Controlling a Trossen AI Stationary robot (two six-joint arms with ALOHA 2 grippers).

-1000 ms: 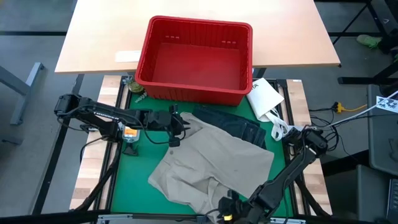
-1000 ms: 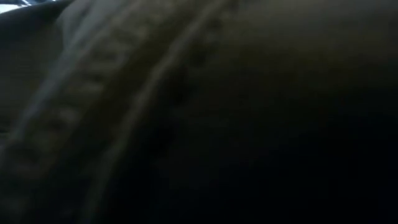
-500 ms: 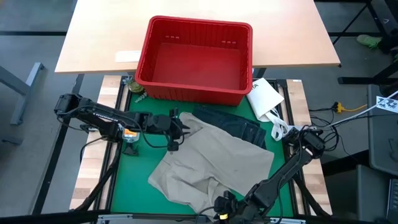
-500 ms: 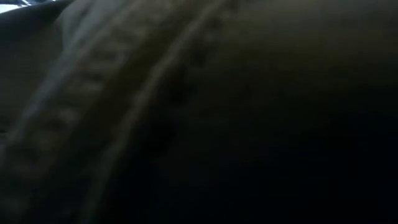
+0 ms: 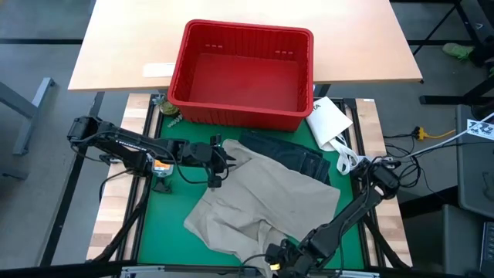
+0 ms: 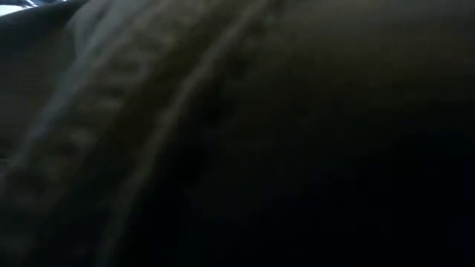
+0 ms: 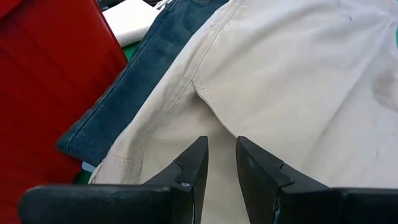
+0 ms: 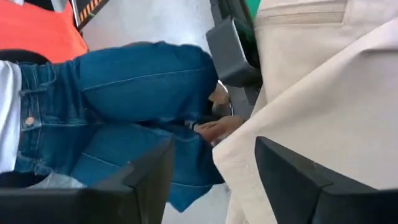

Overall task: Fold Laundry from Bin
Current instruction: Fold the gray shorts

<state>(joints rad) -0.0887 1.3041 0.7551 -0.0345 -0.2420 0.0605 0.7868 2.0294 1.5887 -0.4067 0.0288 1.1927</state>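
Your left gripper [image 5: 217, 164] hovered over the khaki trousers' [image 5: 266, 197] far-left edge, jaws narrowly parted, as they lay flat on the green mat [image 5: 166, 220]. Your right gripper [image 5: 279, 259], spread wide at the near edge, gripped nothing. Jeans [image 5: 297, 158] lay beneath; the red bin [image 5: 241, 108] sat beyond.

Tan khaki trousers [image 5: 262, 202] overlie dark blue jeans [image 5: 297, 157] on green mat [image 5: 174, 205]; bin [image 5: 243, 73] red.

Right gripper [image 8: 211, 180] now farther along the trousers' [image 5: 262, 201] near edge, wider.
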